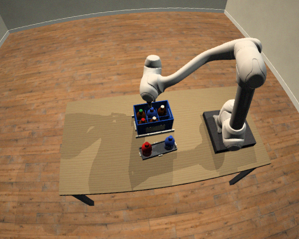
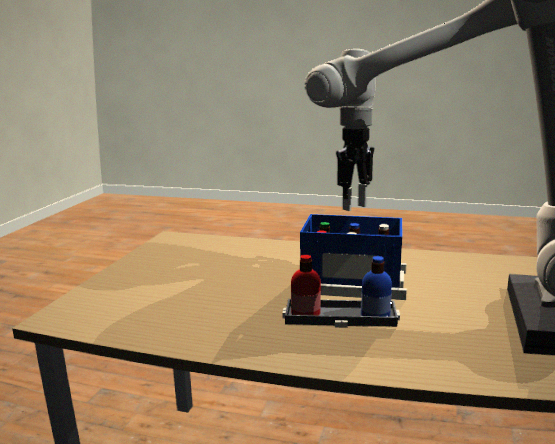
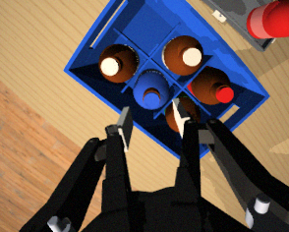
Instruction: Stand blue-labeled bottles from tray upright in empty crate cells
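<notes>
The open gripper (image 2: 354,207) (image 3: 151,117) is empty above the blue crate (image 1: 168,125) (image 2: 351,243) (image 3: 242,79). A blue bottle (image 1: 152,113) (image 2: 354,226) (image 3: 148,88) stands upright in the crate's back middle cell, below the fingers. Brown bottles with green (image 1: 140,114), white (image 1: 162,111) (image 3: 118,63), red (image 1: 143,120) (image 3: 210,86) and white (image 1: 154,119) (image 3: 182,51) caps fill four other cells. The front right cell is empty. Another blue bottle (image 1: 169,143) (image 2: 377,292) stands at the right end of the dark tray (image 1: 158,147) (image 2: 341,311).
A red bottle (image 1: 146,149) (image 2: 306,287) (image 3: 272,20) stands at the tray's left end. Pale rails (image 1: 155,133) (image 2: 401,294) run along the crate's base, and small pale blocks sit around the tray. The robot's dark base (image 1: 213,134) is to the right.
</notes>
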Controlling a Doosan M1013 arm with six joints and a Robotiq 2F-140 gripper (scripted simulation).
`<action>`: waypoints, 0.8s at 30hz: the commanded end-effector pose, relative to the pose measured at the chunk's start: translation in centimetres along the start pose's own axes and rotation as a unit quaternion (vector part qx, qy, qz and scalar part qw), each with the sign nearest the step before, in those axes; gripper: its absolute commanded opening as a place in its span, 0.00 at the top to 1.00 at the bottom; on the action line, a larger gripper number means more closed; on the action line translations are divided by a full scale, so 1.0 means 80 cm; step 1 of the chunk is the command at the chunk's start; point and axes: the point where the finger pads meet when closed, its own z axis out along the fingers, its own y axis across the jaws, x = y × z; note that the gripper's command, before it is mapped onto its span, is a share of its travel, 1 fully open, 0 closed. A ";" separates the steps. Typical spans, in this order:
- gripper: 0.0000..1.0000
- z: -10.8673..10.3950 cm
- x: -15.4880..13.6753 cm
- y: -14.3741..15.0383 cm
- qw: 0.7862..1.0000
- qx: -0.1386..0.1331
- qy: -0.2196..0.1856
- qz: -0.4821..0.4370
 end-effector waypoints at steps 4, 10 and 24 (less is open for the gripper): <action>0.62 -0.012 0.000 0.000 1.000 0.000 0.000 0.000; 0.62 -0.019 0.000 0.000 1.000 0.000 0.000 0.000; 1.00 -0.021 0.000 0.000 1.000 0.000 0.000 0.000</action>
